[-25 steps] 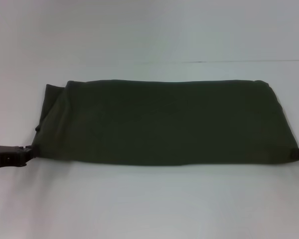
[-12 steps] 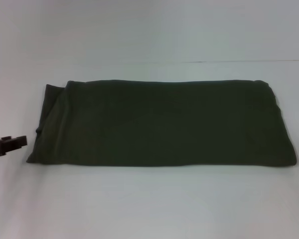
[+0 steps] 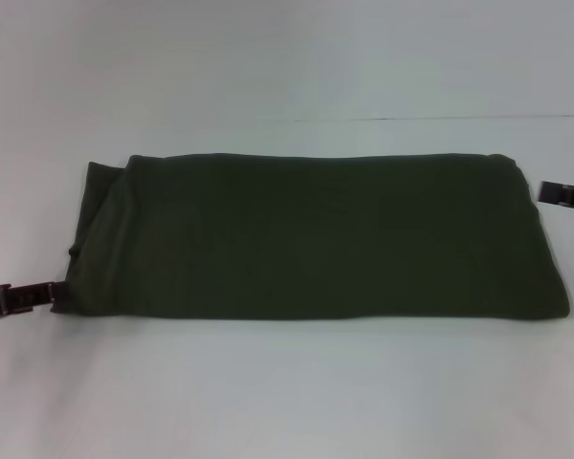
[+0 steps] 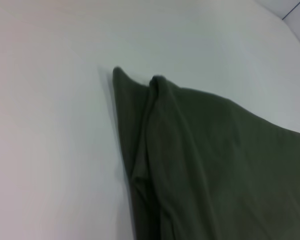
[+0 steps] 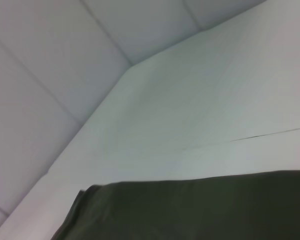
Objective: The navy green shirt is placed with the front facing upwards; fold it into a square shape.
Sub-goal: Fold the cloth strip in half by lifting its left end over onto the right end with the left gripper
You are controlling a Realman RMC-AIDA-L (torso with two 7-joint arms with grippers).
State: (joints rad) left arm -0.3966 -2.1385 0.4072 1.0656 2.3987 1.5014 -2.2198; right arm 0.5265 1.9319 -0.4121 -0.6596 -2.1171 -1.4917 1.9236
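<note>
The dark olive-green cotton shirt (image 3: 311, 234) lies folded into a long, soft-looking band across the middle of the pale, smooth, matte white surface (image 3: 287, 392), its plain side up and no lettering showing. Its near and far long edges run almost straight; the end toward the robot's right is rounded and bulky, while the end toward the left steps back in layers, a lower layer of cloth jutting past the upper fold. In the left wrist view that end (image 4: 190, 160) shows two raised points of cloth and long shallow creases. The dark left gripper (image 3: 19, 296) sits low at the shirt's near left corner, just beside the cloth; whether its jaws are spread or pressed together cannot be told. The dark right gripper (image 3: 564, 194) is near the far right corner, slightly apart from the fabric, jaws likewise unreadable. Bare surface lies open before and behind the shirt.
</note>
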